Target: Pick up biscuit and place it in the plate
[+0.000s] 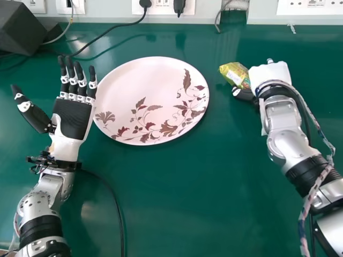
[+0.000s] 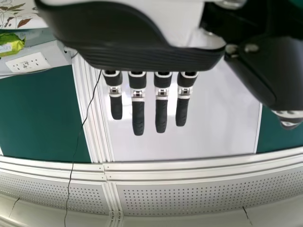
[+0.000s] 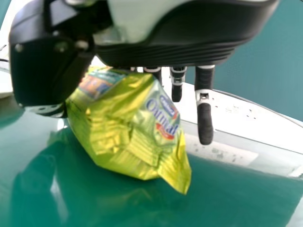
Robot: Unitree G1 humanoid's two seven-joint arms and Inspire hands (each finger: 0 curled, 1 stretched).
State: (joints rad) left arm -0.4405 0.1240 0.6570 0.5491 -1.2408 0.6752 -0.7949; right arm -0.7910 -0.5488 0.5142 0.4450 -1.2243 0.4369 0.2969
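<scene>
Right hand (image 1: 271, 74): ours, pinching the biscuit packet (image 1: 235, 74)
Left hand (image 1: 73, 119): ours, spread, palm up
Plate (image 1: 136, 80): between our hands

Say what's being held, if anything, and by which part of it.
The biscuit packet looks held by its end near the palm, between thumb and fingers of the right hand; how firmly can't be told.

The plate (image 1: 134, 85) is showing pale pink, with brown and reddish leaves patterning it on curling stems; the tabletop (image 1: 166, 203) is gleaming deep green, the biscuit packet (image 1: 235, 74) is wearing yellow-green, and the left hand (image 1: 73, 116) and right hand (image 1: 270, 74) are pairing white with black
</scene>
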